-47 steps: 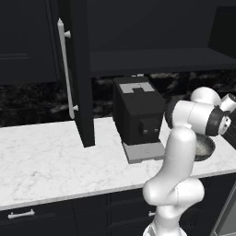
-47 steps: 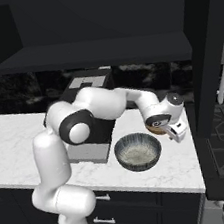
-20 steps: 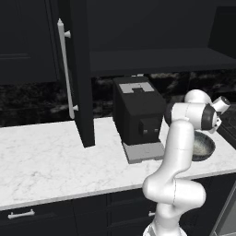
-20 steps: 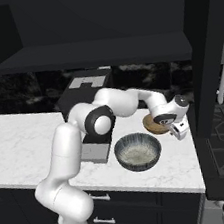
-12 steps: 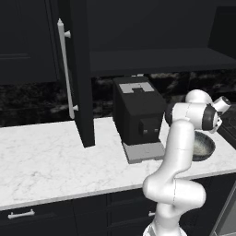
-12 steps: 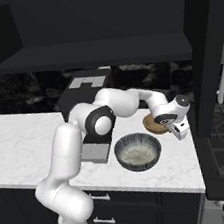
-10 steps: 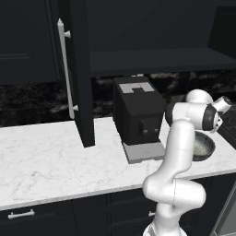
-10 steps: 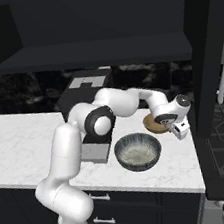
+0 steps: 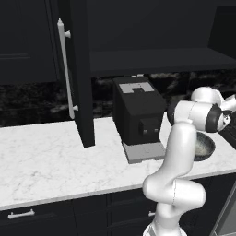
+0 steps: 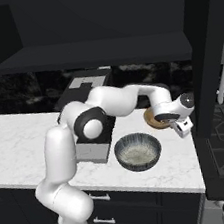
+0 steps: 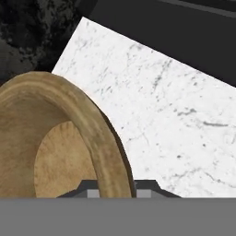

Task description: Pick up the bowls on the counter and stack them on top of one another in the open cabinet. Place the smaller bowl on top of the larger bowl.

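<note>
Nearest, on the white marble surface (image 10: 17, 140) toward its front edge: larger bowl (image 10: 138, 152), upright, mouth facing up, round so no long axis. Dark grey-blue with fine vertical stripes outside, pale speckled inside. Same bowl partly hidden behind the arm in the left base view (image 9: 205, 146).

Just behind and to its right: smaller bowl (image 10: 153, 119), tan and wood-coloured, resting on the surface near the far right end, mouth up. Tool (image 10: 175, 120) down at its right rim. In the hand view, thick rounded rim of the smaller bowl (image 11: 99, 138) running between the two dark finger tips (image 11: 85, 188), one tip on each side of the wall; smooth light brown inside to the left, bare marble to the right. Straddling the rim; cannot tell whether pressed tight on it.

Left of both bowls: black boxy coffee machine (image 9: 138, 112) on a grey base.

Farthest, above: black wall cabinet (image 10: 95, 53), dark shelf exposed, door (image 9: 78, 69) swung open with long pale bar handle (image 9: 65, 69) upright.
</note>
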Robot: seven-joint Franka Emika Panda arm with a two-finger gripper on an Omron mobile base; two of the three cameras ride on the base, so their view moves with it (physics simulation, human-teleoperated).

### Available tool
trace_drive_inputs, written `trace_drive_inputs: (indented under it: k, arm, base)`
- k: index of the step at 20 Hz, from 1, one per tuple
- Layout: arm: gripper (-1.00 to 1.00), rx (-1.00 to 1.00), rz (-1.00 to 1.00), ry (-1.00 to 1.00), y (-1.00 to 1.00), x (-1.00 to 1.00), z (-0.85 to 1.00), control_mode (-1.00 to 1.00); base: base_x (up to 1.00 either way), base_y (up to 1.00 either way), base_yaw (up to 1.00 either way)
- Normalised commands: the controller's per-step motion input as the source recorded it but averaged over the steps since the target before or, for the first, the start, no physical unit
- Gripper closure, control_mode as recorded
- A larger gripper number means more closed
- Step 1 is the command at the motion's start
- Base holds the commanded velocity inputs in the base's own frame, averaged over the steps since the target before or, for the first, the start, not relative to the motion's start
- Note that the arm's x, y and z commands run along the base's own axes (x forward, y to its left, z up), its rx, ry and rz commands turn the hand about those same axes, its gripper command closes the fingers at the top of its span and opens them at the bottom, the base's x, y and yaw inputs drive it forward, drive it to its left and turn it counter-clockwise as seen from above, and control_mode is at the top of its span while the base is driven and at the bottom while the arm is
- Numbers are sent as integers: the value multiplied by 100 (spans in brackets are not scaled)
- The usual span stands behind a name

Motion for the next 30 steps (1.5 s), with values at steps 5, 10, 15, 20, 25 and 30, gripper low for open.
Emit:
trace_drive_inputs:
  k: [5, 10, 15, 20, 25, 30]
  arm:
    - [100, 4, -3, 0, 0, -75, 42, -100]
    - [100, 1, 1, 1, 11, -98, 14, -100]
    - [100, 0, 5, 3, 42, -85, 0, -100]
    - [100, 0, 4, 6, 66, -45, -1, -100]
    - [100, -2, 0, 2, 32, 1, 1, -100]
    - [100, -11, 0, 17, 23, 24, -46, -100]
  base:
    - [0, 0, 0]
    - [0, 0, 0]
    - [0, 0, 0]
    - [0, 0, 0]
    - [0, 0, 0]
    - [0, 0, 0]
